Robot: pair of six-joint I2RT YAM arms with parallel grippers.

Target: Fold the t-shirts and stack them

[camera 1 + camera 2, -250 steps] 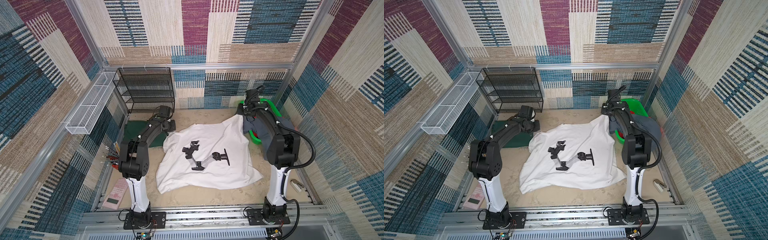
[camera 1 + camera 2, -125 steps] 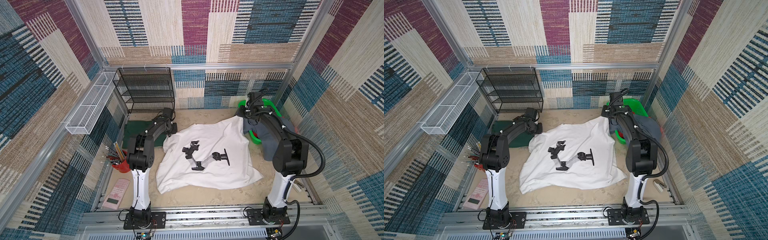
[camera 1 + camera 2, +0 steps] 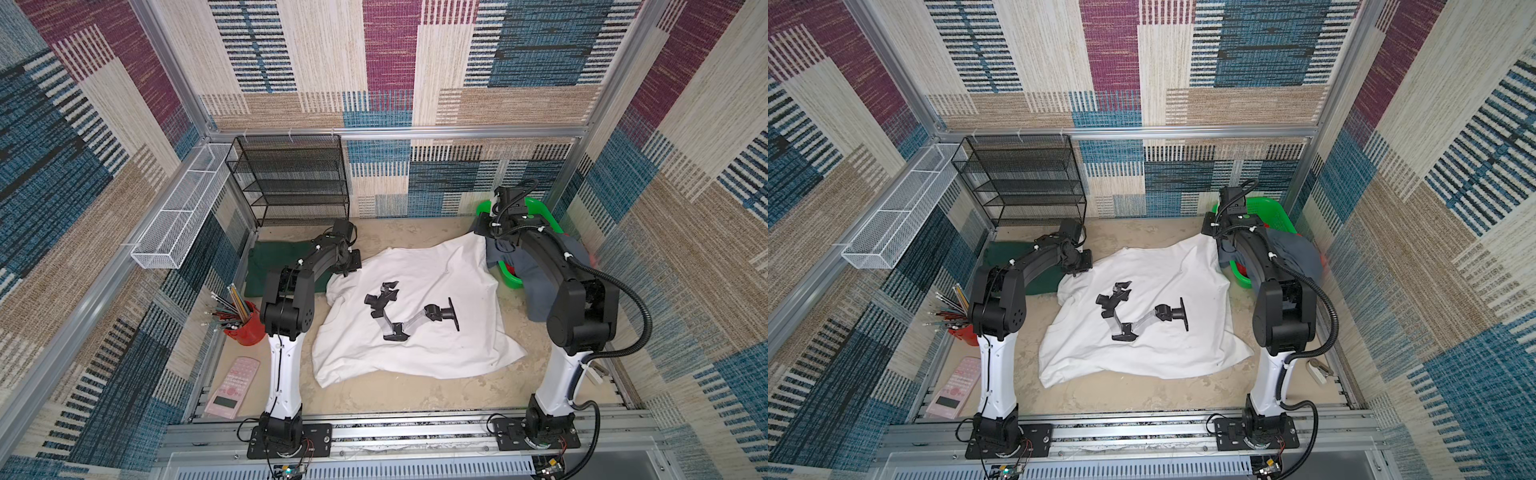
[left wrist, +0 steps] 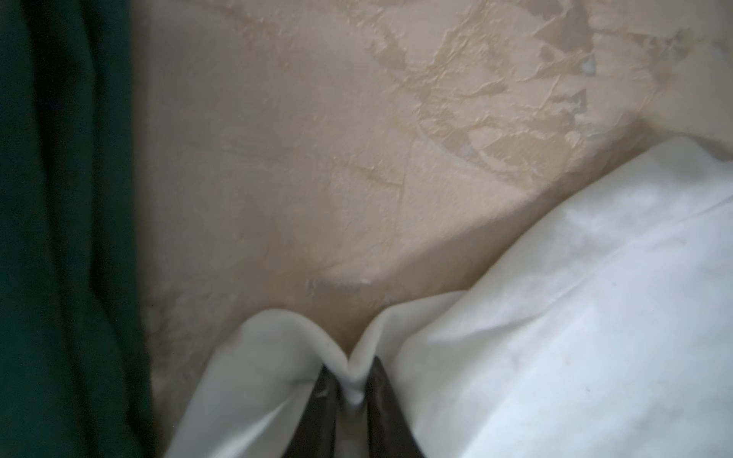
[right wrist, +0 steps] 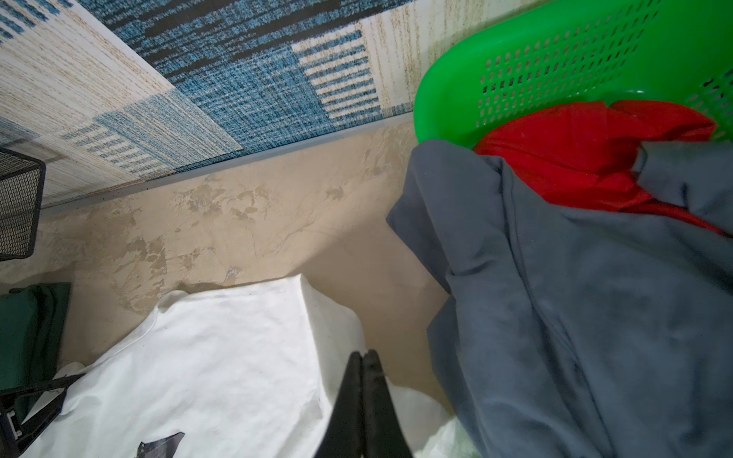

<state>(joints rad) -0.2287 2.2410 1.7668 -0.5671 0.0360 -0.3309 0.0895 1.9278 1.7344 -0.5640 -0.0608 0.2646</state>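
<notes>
Over the last second my left arm swung its elbow in toward the middle, uncovering the red pencil cup point(image 3: 245, 332). My left claw point(image 4: 351, 366) settled at the far left corner of the white t-shirt point(image 3: 449, 353). Its jaws had been apart a moment before. Now they stood narrow, pinched on a small upright fold of the white edge, with cloth bulging out on either side of the fingers. The shirt itself had hardly moved: print up, rumpled, spread across the middle of the table point(image 3: 395, 232). I took that to mean the grasp was only just made and no fold yet begun (the next move would likely be to lift or pull that corner).

My right claw point(image 5: 361, 355) had stayed at the far right corner of the same shirt, jaws pressed fully together. Whether any white cloth lay between them I could not tell. The dark green t-shirt point(image 3: 274, 262) lay flat just beside my left claw. The grey t-shirt point(image 5: 575, 317) hung over the rim of the green basket point(image 5: 555, 51), above a red cloth point(image 5: 587, 150).
</notes>
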